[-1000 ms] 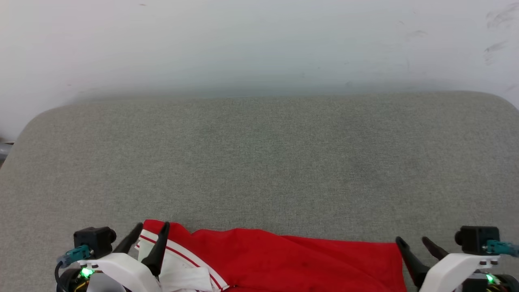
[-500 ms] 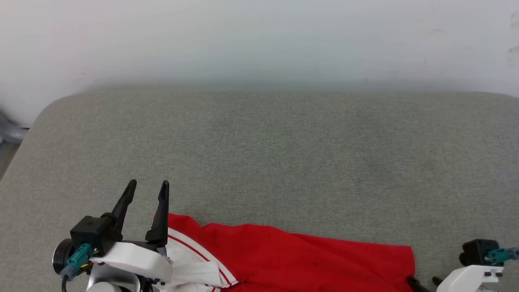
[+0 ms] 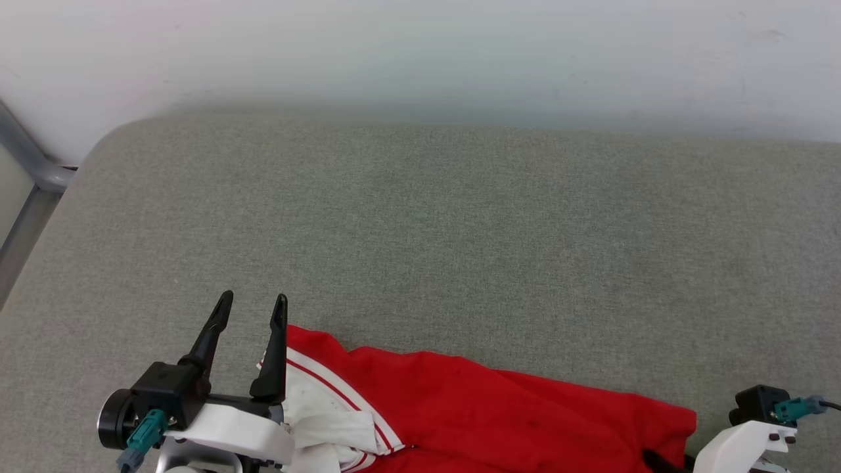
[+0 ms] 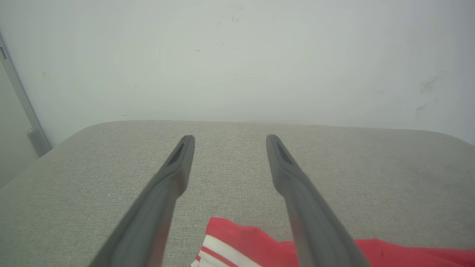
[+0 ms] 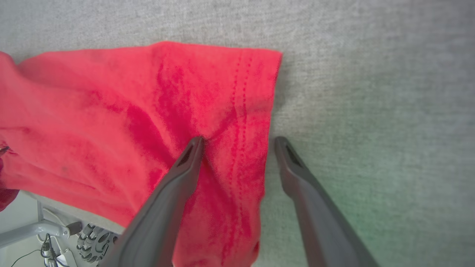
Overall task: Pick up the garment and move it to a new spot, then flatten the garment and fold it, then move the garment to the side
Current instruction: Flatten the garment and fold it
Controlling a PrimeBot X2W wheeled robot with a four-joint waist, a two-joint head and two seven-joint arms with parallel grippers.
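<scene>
The garment (image 3: 499, 414) lies crumpled along the near edge of the grey padded surface (image 3: 420, 230), red body to the right and a white sleeve with red stripes at its left end. My left gripper (image 3: 255, 299) is open, raised at the sleeve's left side with its fingertips past the cloth; in the left wrist view the left gripper (image 4: 230, 139) holds nothing, and the garment (image 4: 241, 241) shows low between its fingers. My right gripper (image 5: 239, 141) is open over the garment's (image 5: 111, 111) right hem, one finger above red cloth, the other above the grey surface. Its white wrist (image 3: 742, 447) shows at the bottom right.
A white wall (image 3: 420, 52) runs close behind the padded surface. A grey metal frame (image 3: 26, 164) stands at the far left. Grey surface stretches wide beyond the garment. The garment's near part hangs over the front edge, with the robot's base and cables (image 5: 55, 237) below.
The head camera has shifted. My left gripper has lifted from over the sleeve. My right gripper has sunk toward the bottom edge of the head view. Both stay open.
</scene>
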